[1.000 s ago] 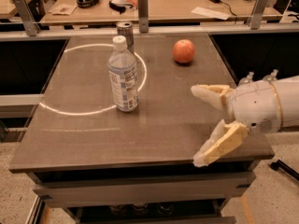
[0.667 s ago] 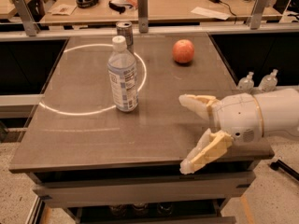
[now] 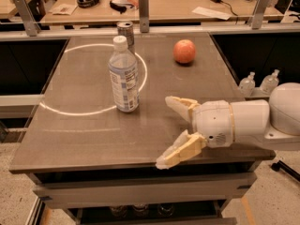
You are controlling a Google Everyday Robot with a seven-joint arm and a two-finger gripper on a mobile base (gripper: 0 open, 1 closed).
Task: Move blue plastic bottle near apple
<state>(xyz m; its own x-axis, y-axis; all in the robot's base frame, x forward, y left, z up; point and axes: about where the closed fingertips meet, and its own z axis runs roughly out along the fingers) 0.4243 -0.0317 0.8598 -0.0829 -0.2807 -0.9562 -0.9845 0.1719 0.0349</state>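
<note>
The blue plastic bottle (image 3: 123,75) stands upright on the dark table (image 3: 84,125), white cap on top, left of centre. The apple (image 3: 184,51) sits on the table at the back right, well apart from the bottle. A silver can (image 3: 125,33) stands just behind the bottle. My gripper (image 3: 165,131) is open and empty, its cream fingers spread wide, above the table's front right part, to the right of and nearer than the bottle, pointing left toward it.
A white ring of light (image 3: 93,78) lies on the tabletop around the bottle. Two small clear bottles (image 3: 258,82) stand beyond the table's right edge. A cluttered wooden bench (image 3: 187,3) with metal posts runs behind the table.
My gripper has moved left across the front of the table, closer to the bottle. The bottle, can and apple have not moved.
</note>
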